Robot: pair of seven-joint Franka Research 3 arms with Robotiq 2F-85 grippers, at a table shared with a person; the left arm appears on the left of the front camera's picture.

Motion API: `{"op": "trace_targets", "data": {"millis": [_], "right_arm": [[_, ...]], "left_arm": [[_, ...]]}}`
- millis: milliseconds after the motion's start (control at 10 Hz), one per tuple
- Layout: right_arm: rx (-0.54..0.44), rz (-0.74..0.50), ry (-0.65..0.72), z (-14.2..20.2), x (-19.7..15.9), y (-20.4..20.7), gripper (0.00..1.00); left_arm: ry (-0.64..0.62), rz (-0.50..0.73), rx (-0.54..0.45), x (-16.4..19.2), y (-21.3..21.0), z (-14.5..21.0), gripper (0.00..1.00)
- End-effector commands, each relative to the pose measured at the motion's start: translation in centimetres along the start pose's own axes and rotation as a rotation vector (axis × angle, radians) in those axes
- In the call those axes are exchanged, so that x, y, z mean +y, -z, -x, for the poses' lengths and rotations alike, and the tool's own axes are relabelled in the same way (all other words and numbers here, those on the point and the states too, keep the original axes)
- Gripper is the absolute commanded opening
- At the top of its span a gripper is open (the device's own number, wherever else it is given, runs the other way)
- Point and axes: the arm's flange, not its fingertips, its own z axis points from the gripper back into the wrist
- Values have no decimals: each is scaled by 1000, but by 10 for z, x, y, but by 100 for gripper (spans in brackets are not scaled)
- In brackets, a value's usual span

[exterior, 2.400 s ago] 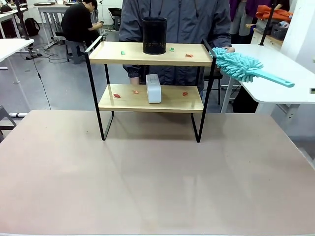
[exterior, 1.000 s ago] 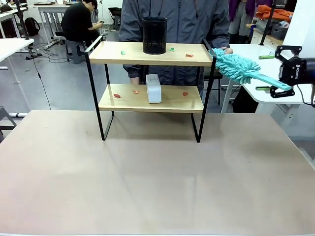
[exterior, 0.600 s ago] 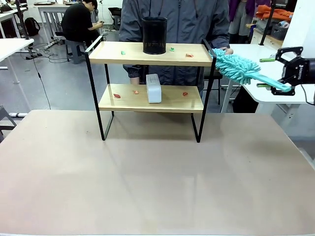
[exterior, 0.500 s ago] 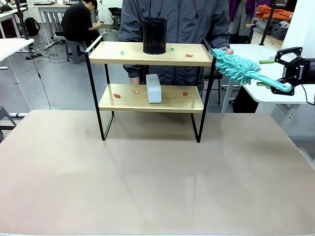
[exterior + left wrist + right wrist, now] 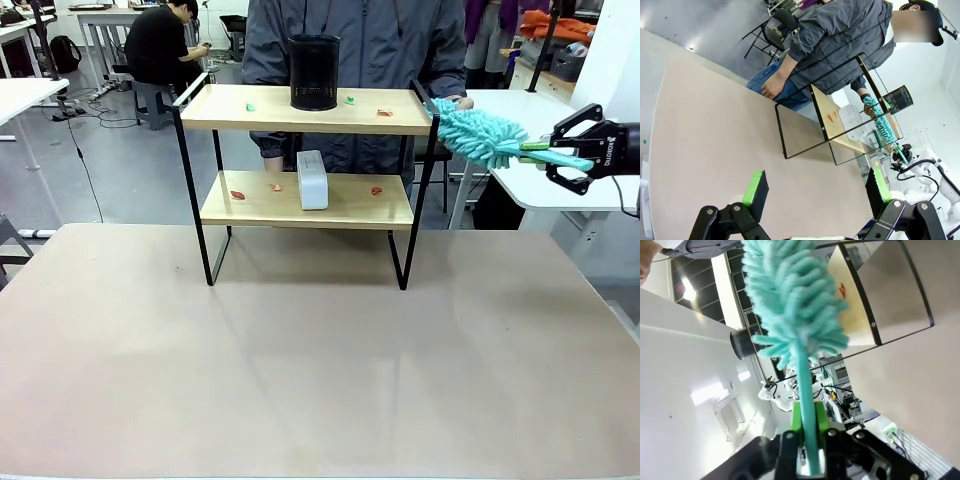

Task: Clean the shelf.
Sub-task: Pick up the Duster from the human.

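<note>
Your right gripper [image 5: 542, 152] is clamping the teal duster [image 5: 482, 136], its long axis pointing frame-left toward the shelf [image 5: 265, 108].

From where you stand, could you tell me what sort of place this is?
Probably a robotics lab: the right gripper grips a duster, white worktables stand around, and a person sits at a far desk.

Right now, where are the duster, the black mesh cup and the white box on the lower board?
duster [image 5: 485, 135]: front view, on its fluffy teal head.
black mesh cup [image 5: 314, 72]: front view, middle of its side wall.
white box [image 5: 312, 182]: front view, middle of its visible body.
</note>
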Motion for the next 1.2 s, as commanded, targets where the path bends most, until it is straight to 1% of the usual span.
{"op": "trace_targets", "data": {"millis": [0, 400, 500, 600, 700, 800, 900, 1100], "right_arm": [[-19, 6, -16, 1, -5, 2, 0], [10, 26, -26, 1, -10, 1, 0], [24, 39, -49, 4, -8, -1, 0], [34, 68, -99, 11, -3, -6, 0], [50, 96, -171, 25, 7, -19, 0], [35, 121, -242, 46, 21, -42, 0], [18, 150, -340, 78, 36, -77, 0], [19, 207, -462, 149, 49, -143, 0]], "left_arm": [[24, 20, -25, 0, 2, 0, 100], [24, 20, -25, 0, 2, 0, 100], [24, 20, -25, 0, 2, 0, 100], [24, 20, -25, 0, 2, 0, 100], [24, 20, -25, 0, 2, 0, 100], [24, 20, -25, 0, 2, 0, 100], [24, 20, -25, 0, 2, 0, 100], [24, 20, -25, 0, 2, 0, 100]]}}
